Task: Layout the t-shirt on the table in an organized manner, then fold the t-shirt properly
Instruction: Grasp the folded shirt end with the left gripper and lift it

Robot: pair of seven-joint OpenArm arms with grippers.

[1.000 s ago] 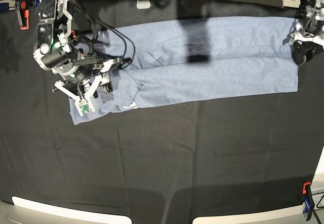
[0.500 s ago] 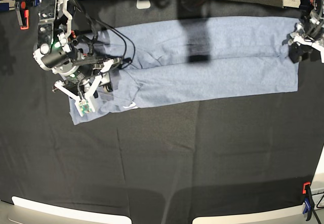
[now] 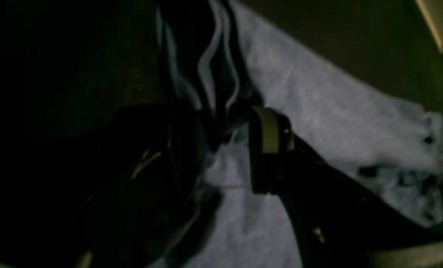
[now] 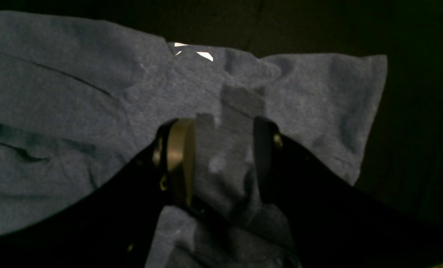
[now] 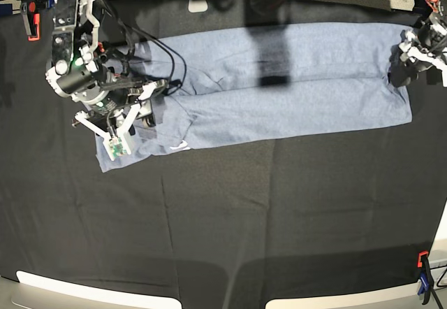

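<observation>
My right hand (image 5: 129, 124) sits at the left end of the light blue-grey heathered cotton t-shirt (image 5: 279, 92), just above the bunched sleeve region. Its jaws stand moderately apart and straddle a flat patch of fabric in the right wrist view (image 4: 221, 149), pinching nothing. This hand has not shifted over the last second.

The shirt lies as a long band, folded lengthwise, across the far half of the wide table of wrinkled black cloth (image 5: 223, 218), with a crease running along its middle. A sliver of white lettering peeks out near the left end (image 4: 202, 55).

At the right end, my left hand (image 5: 419, 50) is what has changed: a second ago it hung over the middle part of the shirt's right edge, and now it has drifted level and slightly inward over the fabric. Its jaws are partly open in the left wrist view (image 3: 225, 149), with rippled hem layers between them but not clamped.

I judge the lengthwise fold finished, with the left hand moving level to reposition; the crosswise fold is not yet begun.
</observation>
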